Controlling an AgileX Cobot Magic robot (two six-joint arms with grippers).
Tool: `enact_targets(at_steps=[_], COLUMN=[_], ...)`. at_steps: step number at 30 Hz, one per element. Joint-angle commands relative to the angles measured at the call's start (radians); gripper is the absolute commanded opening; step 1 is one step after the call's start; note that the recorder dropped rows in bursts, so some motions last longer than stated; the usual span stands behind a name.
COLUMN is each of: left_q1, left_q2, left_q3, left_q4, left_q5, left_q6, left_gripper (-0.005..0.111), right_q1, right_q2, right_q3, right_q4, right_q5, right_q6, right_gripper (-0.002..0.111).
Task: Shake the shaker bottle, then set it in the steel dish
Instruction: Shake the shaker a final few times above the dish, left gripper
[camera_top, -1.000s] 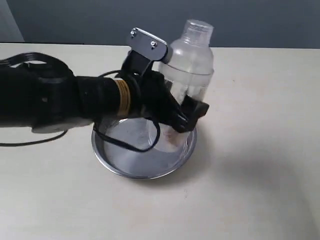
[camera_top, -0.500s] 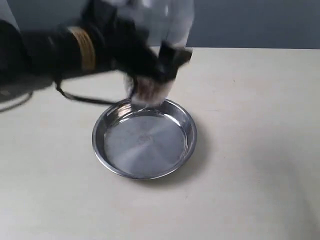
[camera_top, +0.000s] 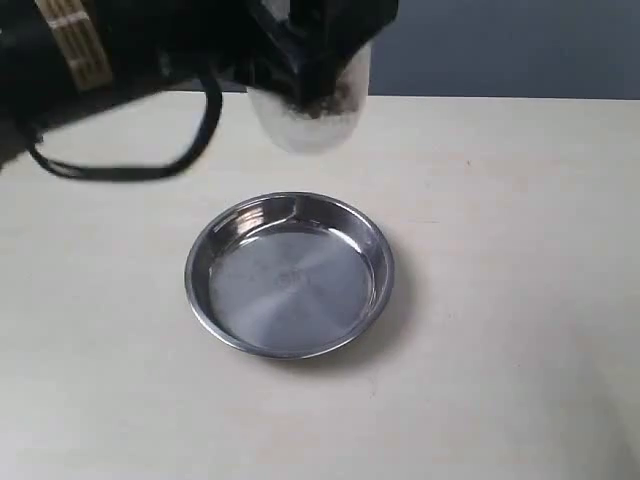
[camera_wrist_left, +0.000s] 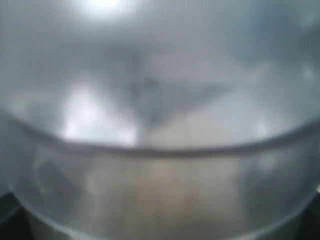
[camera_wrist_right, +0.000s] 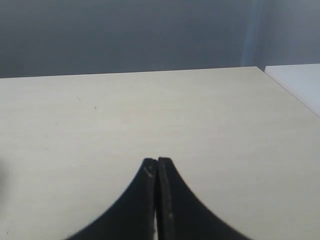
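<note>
My left gripper (camera_top: 320, 50) is shut on the shaker bottle (camera_top: 308, 125) and holds it in the air at the top edge of the exterior view, above and behind the steel dish (camera_top: 200, 270). Only the bottle's frosted base shows there, with brownish beads inside; its top is out of frame. The dish sits on the table with nothing in it. In the left wrist view the bottle (camera_wrist_left: 160, 150) fills the picture as a blur and hides all but the tips of the jaws. My right gripper (camera_wrist_right: 157, 161) is shut over bare tabletop, holding nothing.
A black cable (camera_top: 130, 165) loops down from the left arm (camera_top: 100, 50) over the table. The pale table (camera_top: 500, 300) stretches right of the dish. The table's far corner (camera_wrist_right: 257, 67) and a white surface (camera_wrist_right: 300, 85) show in the right wrist view.
The left gripper has lifted the shaker bottle from above the dish, further up and back, until its top left the frame. The dish now lies fully uncovered.
</note>
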Motion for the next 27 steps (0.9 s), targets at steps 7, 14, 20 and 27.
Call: enact_targets(at_steps=[7,14,20,27], left_q1=[0.013,0.01,0.001,-0.002], left_q2=[0.012,0.043,0.187,0.122], left_q3=[-0.02,0.039,0.131,0.122], left_q4=[0.02,-0.038,-0.1,-0.06], left_q5=[-0.008,-0.187,0.131,0.105], left_q6=[-0.018,-0.128,-0.006,0.021], left_gripper=[0.0,0.0,0.0,0.0], right_q1=[-0.003,-0.003,-0.003,-0.003], right_q2=[-0.005,-0.005,-0.005,-0.005], right_q3=[0.001,0.001,0.001,0.001], right_q4=[0.001,0.001,0.001,0.001], right_q5=[-0.013,-0.013,-0.013,-0.013], right_q6=[-0.002,-0.002,-0.002,-0.002], right_gripper=[-0.001,-0.001,-0.001,-0.001])
